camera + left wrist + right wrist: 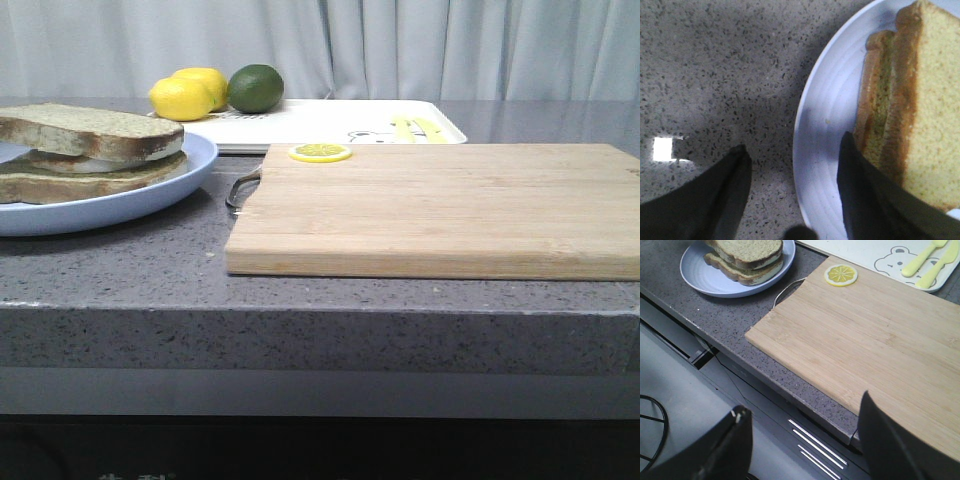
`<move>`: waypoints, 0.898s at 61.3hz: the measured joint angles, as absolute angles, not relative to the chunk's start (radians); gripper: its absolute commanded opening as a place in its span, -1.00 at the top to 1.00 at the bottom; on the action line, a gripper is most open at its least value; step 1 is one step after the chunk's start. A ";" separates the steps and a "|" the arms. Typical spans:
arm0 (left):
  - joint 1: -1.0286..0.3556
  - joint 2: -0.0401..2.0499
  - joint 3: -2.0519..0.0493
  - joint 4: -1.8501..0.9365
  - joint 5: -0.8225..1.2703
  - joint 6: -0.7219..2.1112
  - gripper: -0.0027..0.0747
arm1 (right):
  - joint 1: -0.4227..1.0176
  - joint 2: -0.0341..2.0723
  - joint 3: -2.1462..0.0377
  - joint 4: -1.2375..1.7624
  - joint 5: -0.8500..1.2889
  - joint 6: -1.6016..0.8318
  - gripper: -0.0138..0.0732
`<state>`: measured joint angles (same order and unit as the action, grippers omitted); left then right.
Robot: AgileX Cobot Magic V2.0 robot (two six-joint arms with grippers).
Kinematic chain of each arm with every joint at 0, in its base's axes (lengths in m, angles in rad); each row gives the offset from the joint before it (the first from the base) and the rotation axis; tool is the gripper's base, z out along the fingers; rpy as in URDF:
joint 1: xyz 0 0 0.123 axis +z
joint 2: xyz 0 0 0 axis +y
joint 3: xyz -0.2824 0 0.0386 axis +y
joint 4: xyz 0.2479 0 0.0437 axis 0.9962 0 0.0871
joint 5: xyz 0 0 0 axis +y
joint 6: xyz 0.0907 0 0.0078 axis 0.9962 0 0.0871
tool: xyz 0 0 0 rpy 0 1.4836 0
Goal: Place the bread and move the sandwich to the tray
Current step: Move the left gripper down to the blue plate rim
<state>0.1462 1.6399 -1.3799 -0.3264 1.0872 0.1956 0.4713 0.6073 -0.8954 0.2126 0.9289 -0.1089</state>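
The bare bread slice [90, 130] lies on top of the sandwich [85, 172], with a white egg edge showing between the two toasts, on the pale blue plate [150, 200] at the left. The white tray [330, 120] lies at the back. My left gripper [794, 145] is open and straddles the plate's rim [812, 100], one finger [862, 185] over the plate beside the toast [920, 100], the other over the counter. My right gripper [802, 405] is open and empty, off the counter's front edge; the plate [700, 277] and tray [875, 250] are far from it.
A light wooden cutting board [450, 205] with a lemon slice [320, 152] and a metal handle [240, 188] fills the middle and right. Two lemons [182, 98] and a lime [256, 88] sit at the tray's far left end. The tray holds yellow cutlery.
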 measured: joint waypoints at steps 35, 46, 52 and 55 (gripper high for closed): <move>0.135 1.755 -1.384 -0.356 1.085 0.234 0.24 | 0.471 0.607 -0.895 0.213 0.929 -0.109 -0.41; 0.134 1.755 -1.384 -0.380 1.085 0.238 0.77 | 0.471 0.607 -0.895 0.213 0.929 -0.109 -0.41; 0.132 1.755 -1.384 -0.381 1.082 0.238 0.99 | 0.471 0.607 -0.895 0.213 0.929 -0.107 -0.41; 0.132 1.755 -1.384 -0.386 1.082 0.238 0.98 | 0.471 0.607 -0.895 0.213 0.929 -0.107 -0.41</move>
